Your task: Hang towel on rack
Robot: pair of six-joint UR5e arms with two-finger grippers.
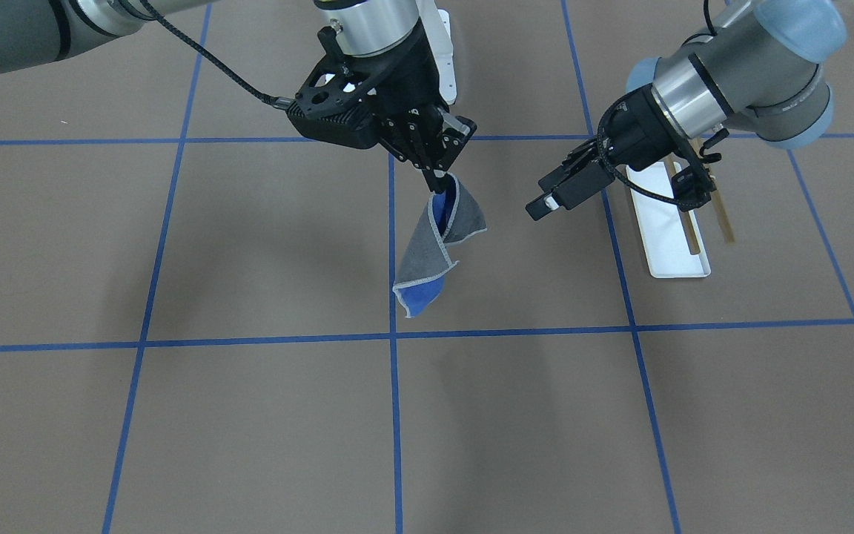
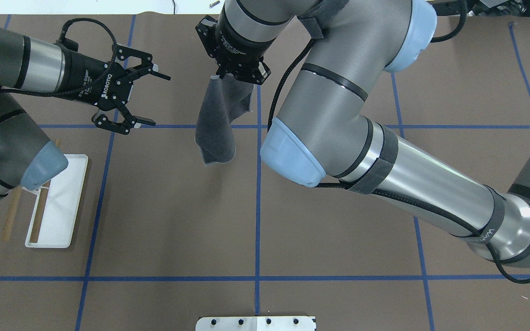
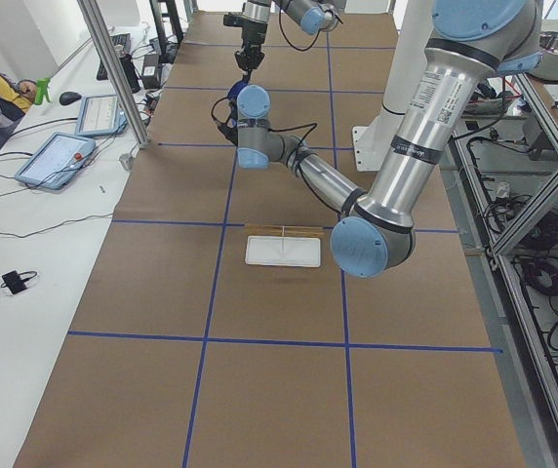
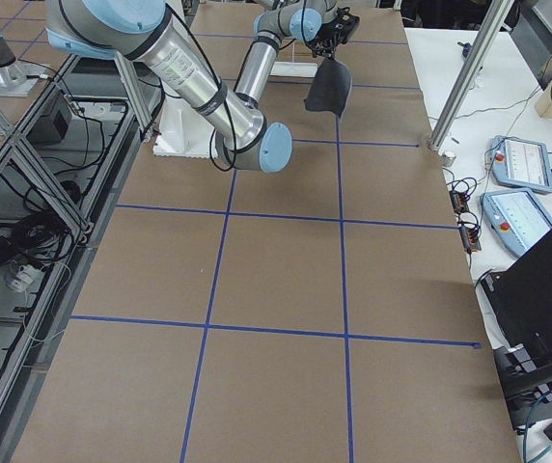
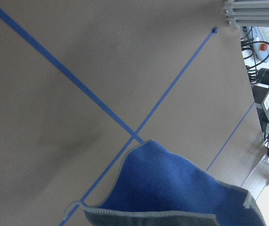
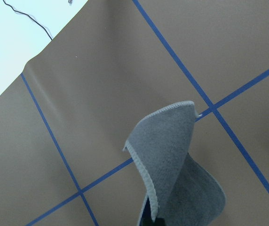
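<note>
My right gripper is shut on a top corner of the towel, which hangs folded above the table, grey outside and blue inside. The overhead view shows the towel hanging below that gripper. My left gripper is open and empty, level with the towel and a short way to its side; it also shows in the front view. The left wrist view shows the towel's blue face; the right wrist view shows its grey face. The rack, with a white base and two wooden rods, stands under the left arm.
The brown table surface carries a grid of blue tape lines. The rack is partly hidden by the left wrist in the front view. A white robot pedestal stands behind the arms. Operator tablets lie on a side bench.
</note>
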